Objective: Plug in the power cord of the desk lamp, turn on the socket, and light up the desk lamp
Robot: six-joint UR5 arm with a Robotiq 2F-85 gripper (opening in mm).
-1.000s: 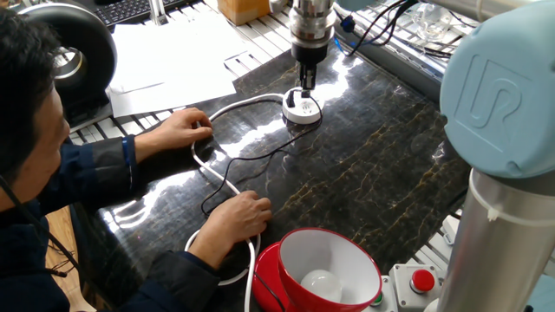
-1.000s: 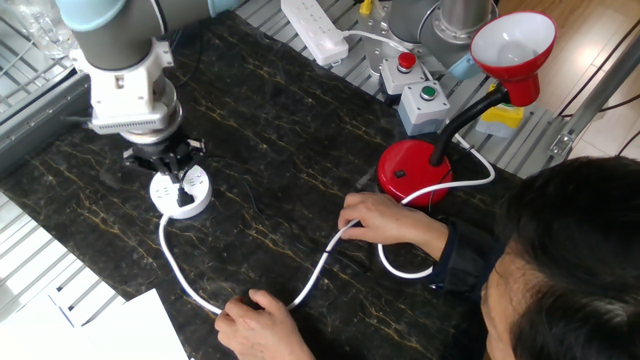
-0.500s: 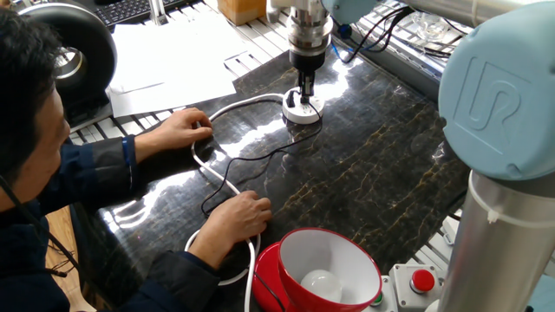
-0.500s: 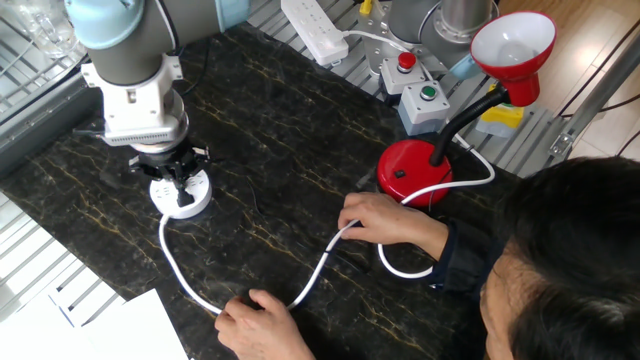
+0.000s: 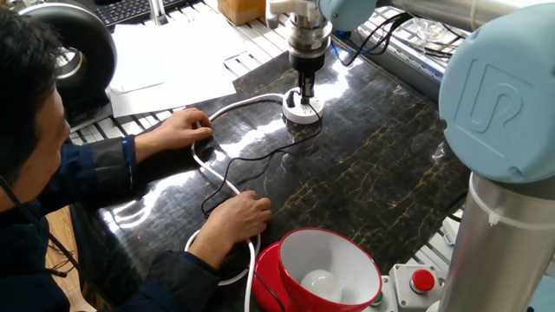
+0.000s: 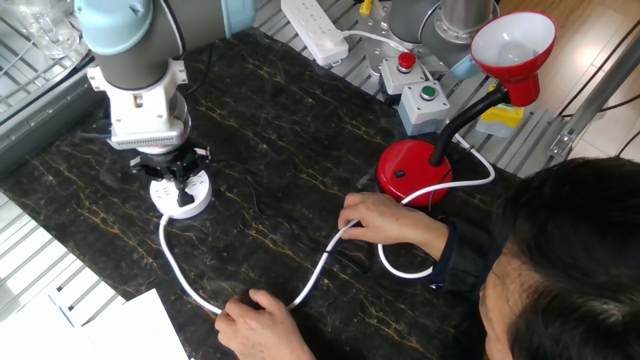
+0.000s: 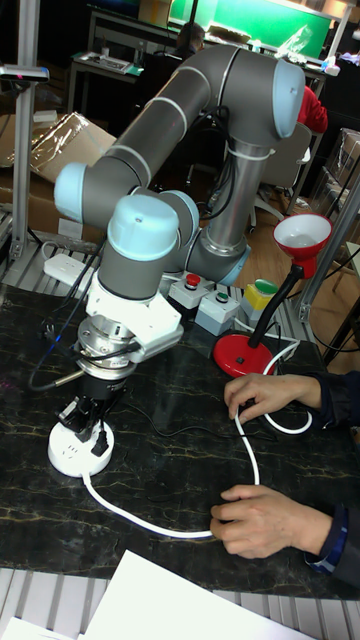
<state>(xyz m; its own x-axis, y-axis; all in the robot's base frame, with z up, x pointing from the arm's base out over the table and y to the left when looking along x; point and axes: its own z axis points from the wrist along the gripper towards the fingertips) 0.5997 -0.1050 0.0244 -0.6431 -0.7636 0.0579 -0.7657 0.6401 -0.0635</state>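
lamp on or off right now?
Off. The desk lamp shows a plain white shade interior and an unlit bulb, with no glow; the gripper is at the socket.

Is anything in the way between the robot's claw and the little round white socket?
Nothing visible is. The end effector is right down on top of the small round white socket, with no object between them.

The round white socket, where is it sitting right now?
In the other fixed view the socket sits at the table's left, directly under the pincer, far from the desk lamp.
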